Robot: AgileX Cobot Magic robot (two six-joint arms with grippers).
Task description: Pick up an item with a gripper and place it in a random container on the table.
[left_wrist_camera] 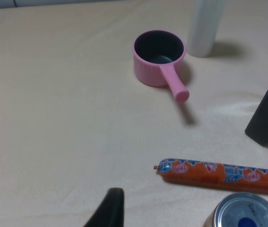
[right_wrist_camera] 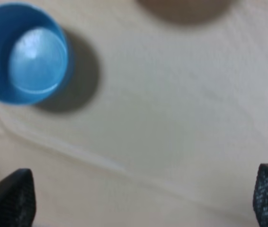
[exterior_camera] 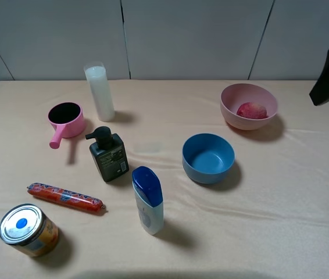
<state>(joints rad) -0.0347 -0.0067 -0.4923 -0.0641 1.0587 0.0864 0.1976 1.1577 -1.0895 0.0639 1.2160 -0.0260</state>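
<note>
Nearest the camera on the broad table under its wrinkled beige cloth [exterior_camera: 269, 232] stood a short metal tin with a silver lid and orange label [exterior_camera: 28, 230], and just behind it lay a long red-orange wrapped sausage [exterior_camera: 64, 197]. A white bottle with a dark blue cap [exterior_camera: 147, 199] stood upright toward the middle. Farther back were a dark grey square pump bottle [exterior_camera: 108, 154] and, to its right, a small round blue plastic bowl [exterior_camera: 208, 157], well apart from it. Behind those sat a pink handled cup with a black interior [exterior_camera: 65, 121] and a tall white cylindrical bottle [exterior_camera: 99, 92]. At the far right, the small round red-pink fruit [exterior_camera: 251, 110] rested inside the wide pale pink plastic bowl [exterior_camera: 249, 106]. The black right gripper [right_wrist_camera: 143, 201] hung above bare cloth near the blue bowl, its two fingers spread wide and holding nothing; part of that arm showed at the right edge of the high view. Of the left gripper [left_wrist_camera: 106, 210] only one dark fingertip showed, so whether it was open or closed could not be told
</note>
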